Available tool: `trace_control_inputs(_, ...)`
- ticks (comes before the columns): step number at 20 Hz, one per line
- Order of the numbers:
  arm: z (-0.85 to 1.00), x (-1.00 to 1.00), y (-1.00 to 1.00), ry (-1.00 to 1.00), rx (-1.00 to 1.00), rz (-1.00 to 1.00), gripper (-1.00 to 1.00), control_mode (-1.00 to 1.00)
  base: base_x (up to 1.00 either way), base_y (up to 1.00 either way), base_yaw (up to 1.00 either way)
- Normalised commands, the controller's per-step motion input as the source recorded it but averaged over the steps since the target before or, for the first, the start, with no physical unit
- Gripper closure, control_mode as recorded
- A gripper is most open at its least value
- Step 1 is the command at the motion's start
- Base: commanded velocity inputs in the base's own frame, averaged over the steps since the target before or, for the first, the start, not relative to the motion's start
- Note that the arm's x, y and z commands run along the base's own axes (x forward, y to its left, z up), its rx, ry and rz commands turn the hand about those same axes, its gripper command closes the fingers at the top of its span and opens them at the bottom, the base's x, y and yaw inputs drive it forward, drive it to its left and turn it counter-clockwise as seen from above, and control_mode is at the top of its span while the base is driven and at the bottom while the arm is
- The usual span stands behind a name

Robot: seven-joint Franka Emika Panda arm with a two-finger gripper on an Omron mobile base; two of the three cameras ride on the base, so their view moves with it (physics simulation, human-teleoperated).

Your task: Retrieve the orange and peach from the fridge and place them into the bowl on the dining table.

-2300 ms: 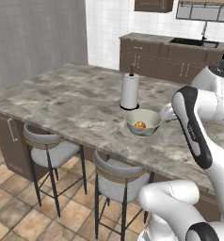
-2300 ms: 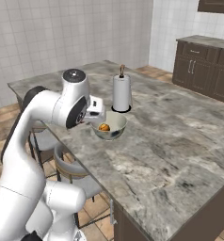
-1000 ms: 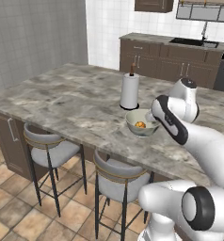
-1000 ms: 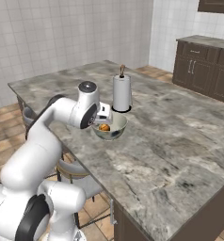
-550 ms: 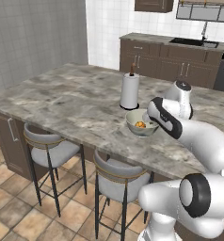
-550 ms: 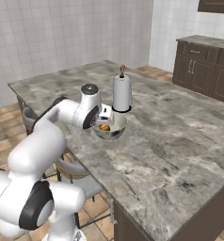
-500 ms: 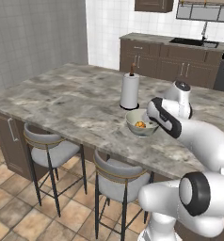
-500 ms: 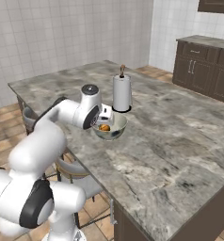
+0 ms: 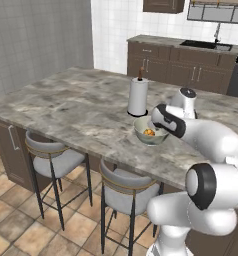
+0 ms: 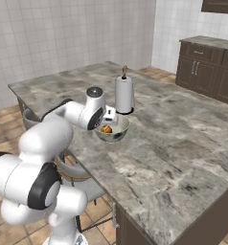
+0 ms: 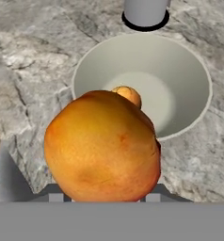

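While my gripper (image 11: 103,197) clamps the peach (image 11: 102,147) across its middle, just above the bowl (image 11: 191,66) with the orange (image 11: 128,94) near its centre, I judge it soft, easily bruised.

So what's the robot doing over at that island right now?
The white arm is bringing a peach to the bowl on the marble dining table, beside the paper towel roll. The gripper is shut on the peach, held just above the bowl's near rim. A small orange already lies inside the bowl, so this looks like the second fruit, not yet let go.
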Motion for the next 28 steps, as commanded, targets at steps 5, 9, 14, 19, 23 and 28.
trace_control_inputs(5, -0.08, 0.36, -0.12, 0.0, 0.0, 0.0, 1.0, -1.0, 0.0, 0.0, 0.0)
trace_control_inputs(9, -0.11, 0.31, -0.14, 0.0, 0.0, 0.0, 1.0, -1.0, 0.0, 0.0, 0.0)
trace_control_inputs(14, -0.17, 0.21, -0.05, 0.0, 0.0, 0.0, 1.0, -1.0, 0.0, 0.0, 0.0)
trace_control_inputs(19, -0.19, 0.19, 0.0, 0.0, 0.0, 0.0, 1.0, -1.0, 0.0, 0.0, 0.0)
trace_control_inputs(23, -0.16, 0.21, 0.0, 0.0, 0.0, 0.0, 1.0, -1.0, 0.0, 0.0, 0.0)
trace_control_inputs(28, -0.08, 0.19, 0.0, 0.0, 0.0, 0.0, 1.0, -1.0, 0.0, 0.0, 0.0)
